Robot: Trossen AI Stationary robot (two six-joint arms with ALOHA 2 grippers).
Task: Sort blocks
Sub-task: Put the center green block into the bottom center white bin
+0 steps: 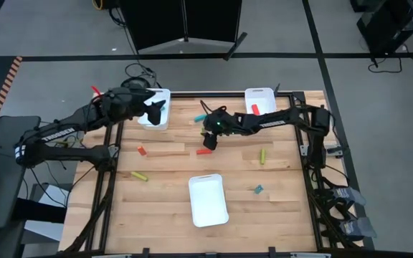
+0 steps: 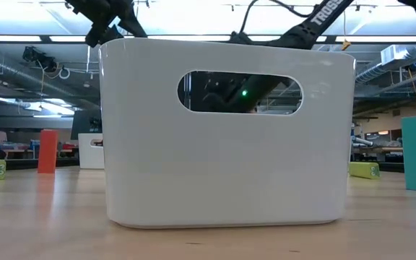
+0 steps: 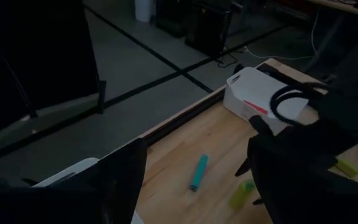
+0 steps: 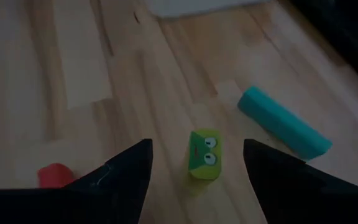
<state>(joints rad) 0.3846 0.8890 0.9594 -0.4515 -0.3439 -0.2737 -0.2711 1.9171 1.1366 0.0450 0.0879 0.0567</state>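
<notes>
My right gripper (image 1: 210, 133) hangs open over the table's far middle. In the right wrist view its fingers (image 4: 196, 149) stand on either side of a yellow-green block (image 4: 204, 158) without touching it. A teal block (image 4: 284, 121) and a red block (image 4: 55, 175) lie close by on the wood. My left gripper (image 1: 153, 107) is open and empty above the far-left white tray (image 1: 154, 120). Other blocks lie flat on the table: yellow-green, yellow-green (image 1: 262, 155). Another red block and another teal (image 1: 258, 189) block stand on end. One red block (image 1: 255, 109) lies in the far-right tray (image 1: 260, 94).
A third white tray (image 1: 208, 201) stands at the near middle and fills most of the low view (image 2: 226, 130). The left wrist view shows the right arm (image 3: 316, 149) beyond my left gripper (image 3: 196, 146). Cables lie off the table's far left corner (image 1: 138, 72).
</notes>
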